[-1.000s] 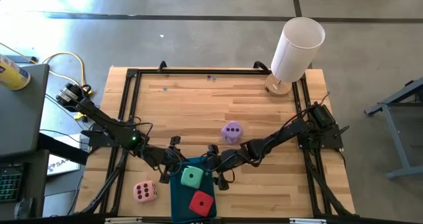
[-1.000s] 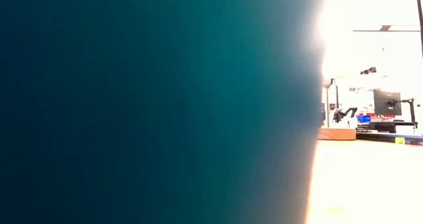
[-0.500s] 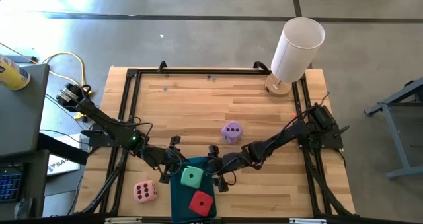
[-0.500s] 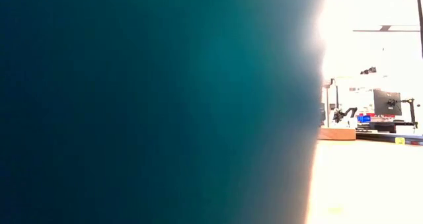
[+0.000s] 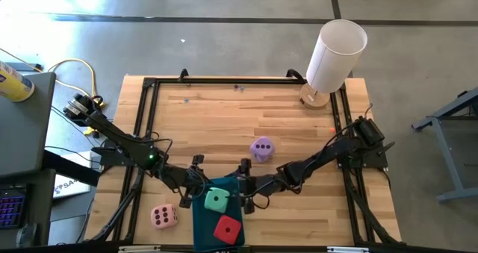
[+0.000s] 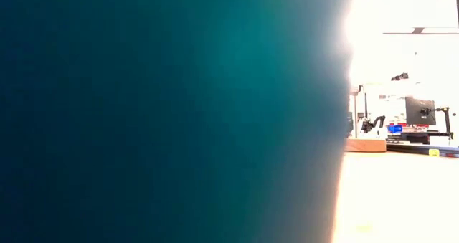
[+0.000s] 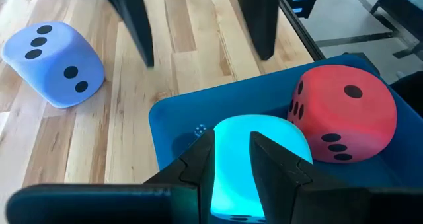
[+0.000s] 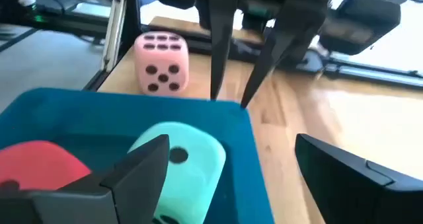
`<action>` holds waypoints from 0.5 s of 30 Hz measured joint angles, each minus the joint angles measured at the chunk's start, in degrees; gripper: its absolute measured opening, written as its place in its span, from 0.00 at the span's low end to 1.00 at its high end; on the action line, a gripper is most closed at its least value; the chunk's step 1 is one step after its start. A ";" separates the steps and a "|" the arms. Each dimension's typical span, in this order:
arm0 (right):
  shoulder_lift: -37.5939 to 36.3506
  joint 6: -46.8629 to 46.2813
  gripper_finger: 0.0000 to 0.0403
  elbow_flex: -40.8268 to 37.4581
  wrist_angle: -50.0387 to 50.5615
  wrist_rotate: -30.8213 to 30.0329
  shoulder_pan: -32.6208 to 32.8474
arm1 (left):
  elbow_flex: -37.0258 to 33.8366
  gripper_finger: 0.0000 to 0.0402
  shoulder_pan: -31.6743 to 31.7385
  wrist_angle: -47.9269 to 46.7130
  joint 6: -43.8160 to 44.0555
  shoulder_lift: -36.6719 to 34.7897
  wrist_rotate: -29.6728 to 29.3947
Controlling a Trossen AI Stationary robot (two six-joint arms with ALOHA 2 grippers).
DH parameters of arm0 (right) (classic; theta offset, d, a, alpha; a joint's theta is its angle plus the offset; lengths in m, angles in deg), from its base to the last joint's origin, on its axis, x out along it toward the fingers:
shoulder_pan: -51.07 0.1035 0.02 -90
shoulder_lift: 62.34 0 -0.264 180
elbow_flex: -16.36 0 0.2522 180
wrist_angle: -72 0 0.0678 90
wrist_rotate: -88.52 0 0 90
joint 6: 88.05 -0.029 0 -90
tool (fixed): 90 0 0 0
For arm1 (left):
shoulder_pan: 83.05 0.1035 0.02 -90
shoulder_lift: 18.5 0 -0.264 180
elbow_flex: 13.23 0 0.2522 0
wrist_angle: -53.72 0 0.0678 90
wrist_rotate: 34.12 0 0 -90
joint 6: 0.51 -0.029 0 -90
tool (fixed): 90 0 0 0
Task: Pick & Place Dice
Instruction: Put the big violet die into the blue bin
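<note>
Filling the low view, tray [image 6: 165, 114] hides dice [image 5: 216, 201] seen overhead.

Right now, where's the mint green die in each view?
High view: mint green die on the teal tray, bottom centre, behind the red die.
Low view: not in it; a teal blur fills most of the picture.
Left wrist view: bottom centre, beside the red die.
Right wrist view: lower centre, in the tray.
Shared landmark: the teal tray.

Partly readable dark letters, "SA", are showing on a white object [image 5: 69, 186] left of the surface; no other text is proving readable anywhere.
</note>
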 joint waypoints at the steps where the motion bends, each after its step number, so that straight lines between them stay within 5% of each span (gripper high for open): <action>1: 0.00 0.54 0.82 0.00 -0.40 -0.76 0.31 | 0.00 0.23 0.00 0.03 0.00 0.00 0.02; 15: 0.00 1.80 0.96 0.00 -1.08 -2.52 0.96 | 0.00 0.23 0.02 0.03 -0.02 0.00 0.00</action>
